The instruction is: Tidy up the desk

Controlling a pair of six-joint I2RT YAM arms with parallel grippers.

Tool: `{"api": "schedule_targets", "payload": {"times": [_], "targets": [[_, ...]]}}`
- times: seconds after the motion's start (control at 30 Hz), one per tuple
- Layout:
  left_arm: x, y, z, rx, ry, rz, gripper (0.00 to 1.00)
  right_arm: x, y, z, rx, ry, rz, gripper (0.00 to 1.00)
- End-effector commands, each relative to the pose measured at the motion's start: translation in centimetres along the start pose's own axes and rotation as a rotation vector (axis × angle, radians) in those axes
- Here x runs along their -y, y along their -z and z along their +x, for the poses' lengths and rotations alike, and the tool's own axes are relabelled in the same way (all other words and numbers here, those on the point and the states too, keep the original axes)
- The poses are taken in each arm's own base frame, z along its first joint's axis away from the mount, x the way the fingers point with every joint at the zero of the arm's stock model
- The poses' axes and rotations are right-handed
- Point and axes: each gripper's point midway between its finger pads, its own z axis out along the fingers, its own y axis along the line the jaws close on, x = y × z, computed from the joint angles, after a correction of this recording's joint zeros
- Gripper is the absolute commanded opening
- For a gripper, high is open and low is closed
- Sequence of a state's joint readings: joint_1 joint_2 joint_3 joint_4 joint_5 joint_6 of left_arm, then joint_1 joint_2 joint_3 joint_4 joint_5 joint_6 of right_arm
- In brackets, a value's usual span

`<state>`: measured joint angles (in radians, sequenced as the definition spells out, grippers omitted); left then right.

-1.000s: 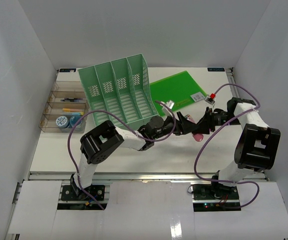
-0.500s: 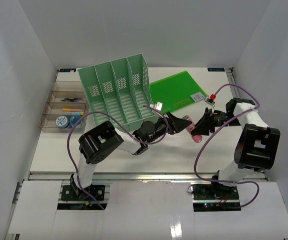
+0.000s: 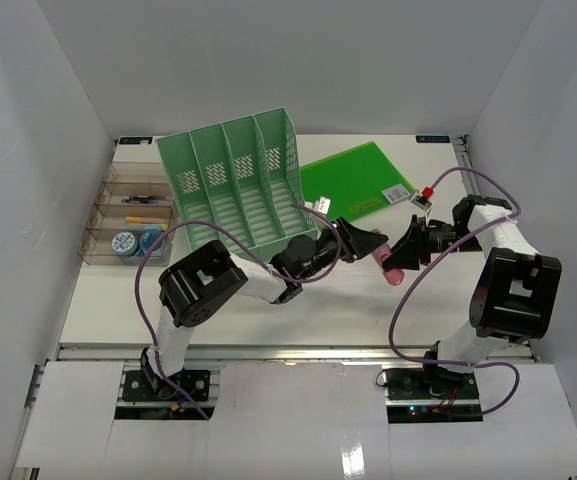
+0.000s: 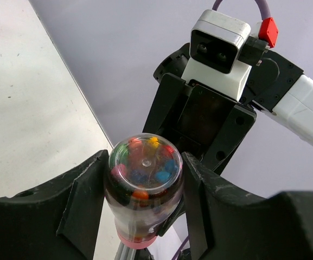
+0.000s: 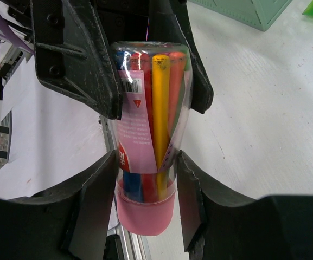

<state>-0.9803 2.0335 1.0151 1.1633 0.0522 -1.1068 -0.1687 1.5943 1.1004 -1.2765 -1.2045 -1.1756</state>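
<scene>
Desk [image 3: 318, 305] beneath the green file rack [image 3: 233, 190] is where I lose the load if this handover slips. Just right of the rack, in mid-air, my left gripper [image 4: 145, 168] pinches the clear end of the marker jar [image 5: 151, 97], while my right gripper [image 5: 145, 162] is clamped on its neck above the pink cap. Letting go too early, or pulling both ways, could drop it. I see the desk as flat, white and rail-edged, spreading wide around the rack.
</scene>
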Motion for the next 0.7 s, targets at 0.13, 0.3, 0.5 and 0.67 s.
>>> {"api": "schedule_targets", "payload": {"times": [0.13, 0.3, 0.5, 0.67], "targets": [[1.2, -0.9, 0.3, -0.059, -0.046, 0.004, 0.33, -0.7, -0.1, -2.5, 0.062, 0.026, -0.025, 0.23], [2.3, 0.1, -1.9, -0.055, -0.109, -0.024, 0.01, -0.8, 0.1, -2.2, 0.044, 0.049, -0.013, 0.86], [4.4, 5.8, -7.6, -0.022, -0.291, -0.159, 0.00, -1.2, 0.3, -2.3, 0.033, 0.106, 0.005, 0.90], [6.5, 12.9, -15.2, 0.122, -0.490, -0.354, 0.00, -1.3, 0.5, -2.5, 0.035, 0.165, 0.031, 0.90]]}}
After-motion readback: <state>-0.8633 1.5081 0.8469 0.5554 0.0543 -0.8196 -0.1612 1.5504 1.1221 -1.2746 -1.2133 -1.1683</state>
